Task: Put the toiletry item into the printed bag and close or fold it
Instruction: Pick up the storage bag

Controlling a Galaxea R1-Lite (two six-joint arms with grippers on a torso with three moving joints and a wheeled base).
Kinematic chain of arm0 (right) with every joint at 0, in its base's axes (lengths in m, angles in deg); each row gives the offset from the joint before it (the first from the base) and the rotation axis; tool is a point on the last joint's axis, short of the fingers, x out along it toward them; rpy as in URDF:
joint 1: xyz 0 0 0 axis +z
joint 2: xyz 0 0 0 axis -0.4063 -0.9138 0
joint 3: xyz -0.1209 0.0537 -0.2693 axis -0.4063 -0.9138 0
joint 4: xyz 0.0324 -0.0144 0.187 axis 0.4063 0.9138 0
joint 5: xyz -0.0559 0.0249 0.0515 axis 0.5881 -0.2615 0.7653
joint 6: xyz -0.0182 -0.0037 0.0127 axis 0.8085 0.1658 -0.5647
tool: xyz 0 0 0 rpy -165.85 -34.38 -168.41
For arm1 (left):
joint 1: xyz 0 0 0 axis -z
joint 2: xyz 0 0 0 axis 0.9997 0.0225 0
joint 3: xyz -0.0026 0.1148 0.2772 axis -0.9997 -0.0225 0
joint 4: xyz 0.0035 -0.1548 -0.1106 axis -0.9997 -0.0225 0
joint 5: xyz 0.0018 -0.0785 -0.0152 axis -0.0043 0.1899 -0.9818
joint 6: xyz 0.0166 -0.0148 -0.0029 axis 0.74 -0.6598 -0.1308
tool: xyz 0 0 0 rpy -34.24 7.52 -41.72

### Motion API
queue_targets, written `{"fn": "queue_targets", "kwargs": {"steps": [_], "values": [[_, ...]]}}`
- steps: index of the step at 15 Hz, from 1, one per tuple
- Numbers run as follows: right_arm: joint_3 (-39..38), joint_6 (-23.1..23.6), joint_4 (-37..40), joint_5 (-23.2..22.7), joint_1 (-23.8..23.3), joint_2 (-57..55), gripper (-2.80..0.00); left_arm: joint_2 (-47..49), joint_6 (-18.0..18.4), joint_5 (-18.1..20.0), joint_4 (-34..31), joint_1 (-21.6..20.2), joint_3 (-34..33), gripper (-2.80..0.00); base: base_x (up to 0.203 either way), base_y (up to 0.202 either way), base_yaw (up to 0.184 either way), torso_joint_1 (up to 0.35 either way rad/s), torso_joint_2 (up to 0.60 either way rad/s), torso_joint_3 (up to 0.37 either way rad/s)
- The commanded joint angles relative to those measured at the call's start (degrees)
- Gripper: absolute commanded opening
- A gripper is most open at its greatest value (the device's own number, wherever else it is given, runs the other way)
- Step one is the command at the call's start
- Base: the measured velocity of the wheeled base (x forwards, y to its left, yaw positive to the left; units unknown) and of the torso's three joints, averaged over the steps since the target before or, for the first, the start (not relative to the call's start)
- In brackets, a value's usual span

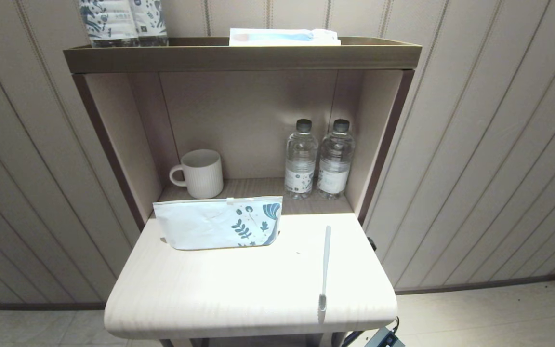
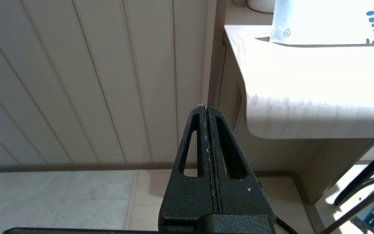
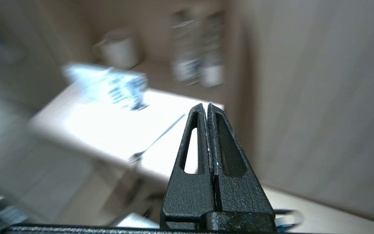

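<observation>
1. The printed bag stands at the back left of the pale bench, leaning against the edge of the shelf recess behind it. Its zip-strip edge is uppermost and its blue leaf and flower print is at the end nearer the middle of the bench.
2. The toothbrush lies flat on the right part of the bench, well apart from the bag. Its handle points towards the recess and its bristled head lies at the front edge.
3. In the recess behind the bag are a ribbed white mug on the left and two clear water bottles side by side on the right.
4. On the top shelf are blue-patterned bottles at the left and a white and light blue flat packet near the middle.
5. The left gripper is clenched with nothing between its fingers. It hangs low beside the bench's left front corner, below the level of the top and facing the panelled wall; the bag's plain end is up on the bench, far from it.
6. The right gripper is also clenched and empty. It is off the bench's right front side; the toothbrush lies on the bench ahead of it, not touched, and the bag is farther off.
</observation>
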Motion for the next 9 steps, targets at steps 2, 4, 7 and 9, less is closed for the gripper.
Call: {"fn": "queue_targets", "kwargs": {"steps": [2,4,7,9], "values": [[4.68,-0.41,2.23,-8.80,13.62,-23.59,-2.80,-0.02,0.22,0.01,-0.04,0.00,0.08,-2.80,0.000,0.000,0.000,0.000,0.00,0.000],[6.18,-0.01,2.04,-6.45,19.01,-34.44,-2.80,-0.02,0.22,0.01,-0.04,0.00,0.03,-2.80,0.000,0.000,0.000,0.000,0.00,0.000],[8.76,-0.05,-2.40,2.69,27.81,-45.59,-2.80,-0.02,0.22,0.01,-0.04,0.00,0.02,-2.80,0.000,0.000,0.000,0.000,0.00,0.000],[9.08,-0.07,-9.88,5.51,29.20,-49.43,0.00,-0.02,0.22,0.01,-0.04,0.00,0.05,-2.80,0.000,0.000,0.000,0.000,0.00,0.000]]}}
